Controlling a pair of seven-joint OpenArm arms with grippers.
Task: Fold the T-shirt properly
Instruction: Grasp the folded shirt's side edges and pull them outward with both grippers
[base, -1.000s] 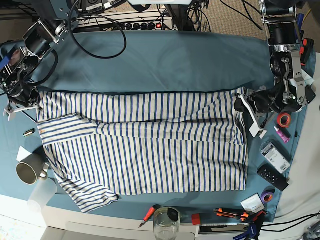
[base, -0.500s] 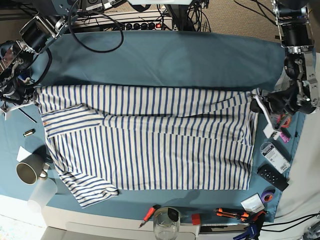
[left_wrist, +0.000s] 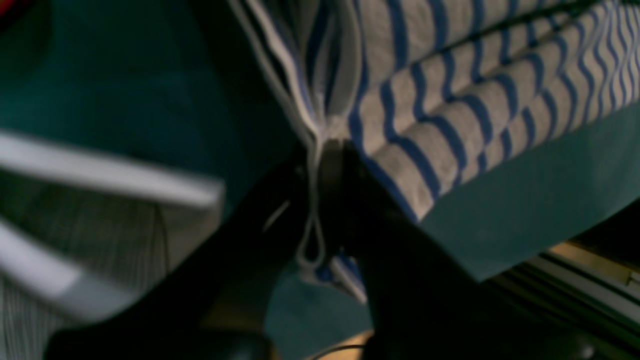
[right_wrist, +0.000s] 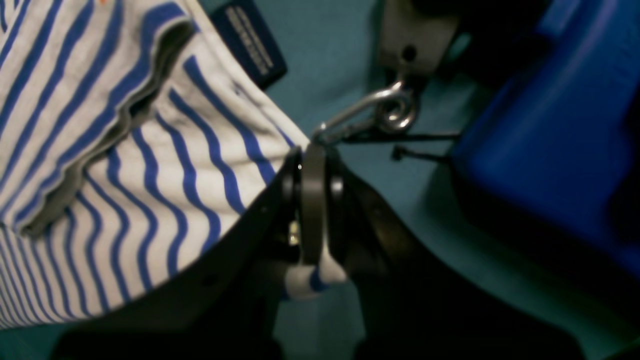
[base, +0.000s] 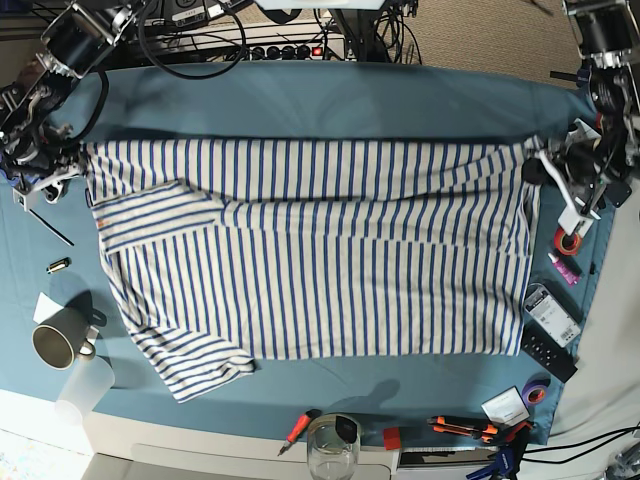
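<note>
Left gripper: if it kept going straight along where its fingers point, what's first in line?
The T-shirt itself: the left gripper is shut on its edge, and striped cloth fills the path ahead. Depth beyond is unclear.

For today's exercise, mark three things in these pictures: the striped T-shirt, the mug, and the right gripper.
T-shirt (base: 330, 260): base view, middle of the striped body panel.
Mug (base: 55, 344): base view, on its rim at the table's left edge.
Right gripper (right_wrist: 312, 200): right wrist view, between the fingers pinching the shirt's edge.

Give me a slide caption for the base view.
Both end effectors pinch the striped T-shirt at opposite far corners, stretched over the teal cloth.
</note>
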